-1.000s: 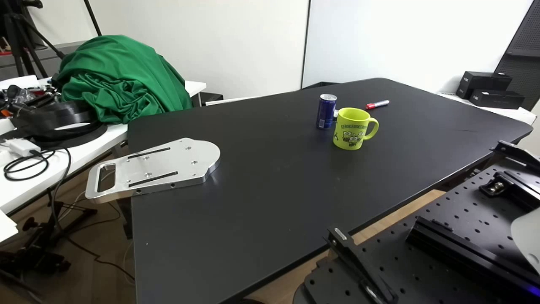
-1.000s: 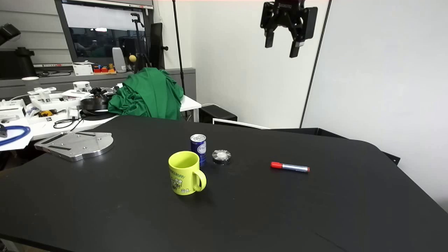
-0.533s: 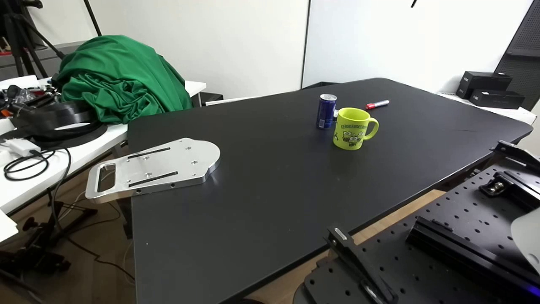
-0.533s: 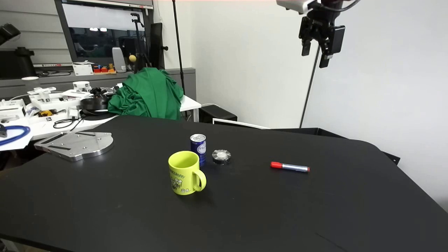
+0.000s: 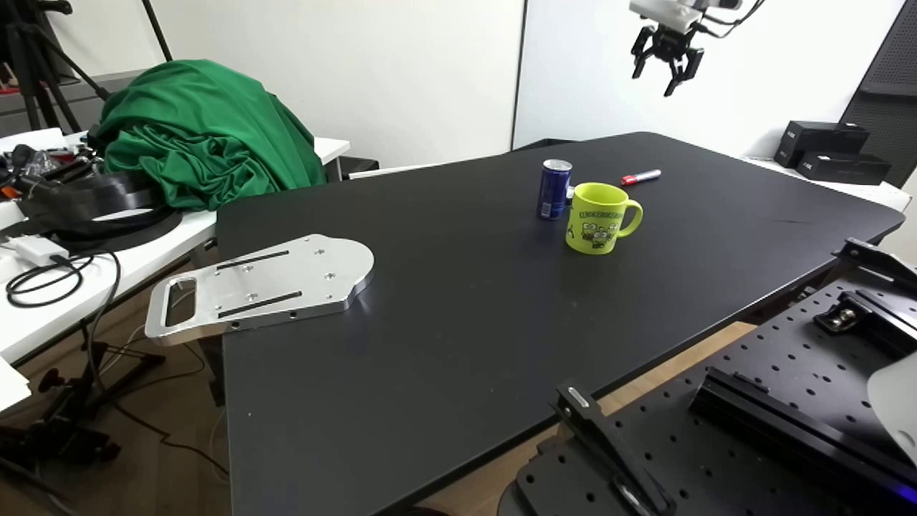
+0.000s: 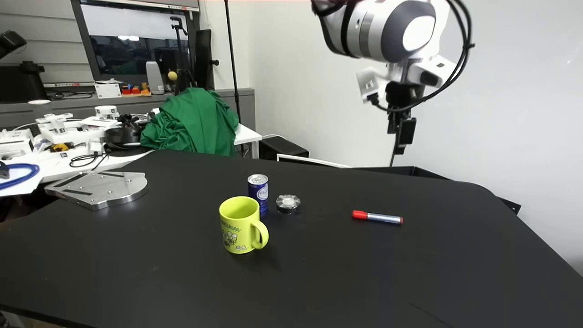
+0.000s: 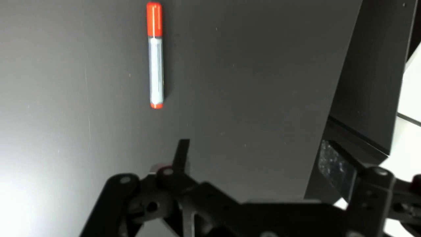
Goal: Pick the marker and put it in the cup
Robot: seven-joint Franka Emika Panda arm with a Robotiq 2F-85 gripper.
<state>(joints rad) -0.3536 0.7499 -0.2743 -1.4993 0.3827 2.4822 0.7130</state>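
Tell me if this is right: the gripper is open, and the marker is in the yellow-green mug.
Wrong about the marker: it lies on the black table, apart from the yellow-green mug, as an exterior view shows. The gripper is indeed open.

The lime-green mug (image 6: 240, 228) reads "…ROPPI", its first letters unclear.

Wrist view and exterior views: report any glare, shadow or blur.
In the wrist view, glare whitens the table at lower left, and the marker has a soft shadow along its right side; in an exterior view, the robot arm looks slightly blurred, while the mug looks crisp.
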